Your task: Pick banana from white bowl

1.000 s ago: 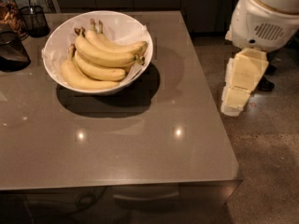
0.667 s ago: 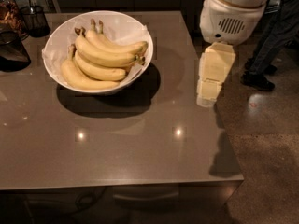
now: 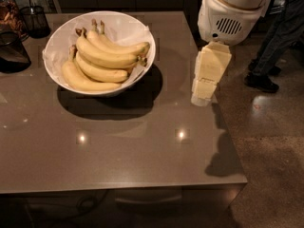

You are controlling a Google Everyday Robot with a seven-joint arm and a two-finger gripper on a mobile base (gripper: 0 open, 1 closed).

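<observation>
Approach is beginning: gripper (image 3: pixel 202 98) is hovering right of centre, claw state unclear, needing leftward travel to banana (image 3: pixel 107 57) in upper-left bowl (image 3: pixel 111 91).

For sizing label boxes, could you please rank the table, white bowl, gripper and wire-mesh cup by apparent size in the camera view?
Largest to smallest:
1. table
2. white bowl
3. gripper, over the table's right edge
4. wire-mesh cup, far left
The cup sits farther from the camera, so the last two are unsure.
</observation>
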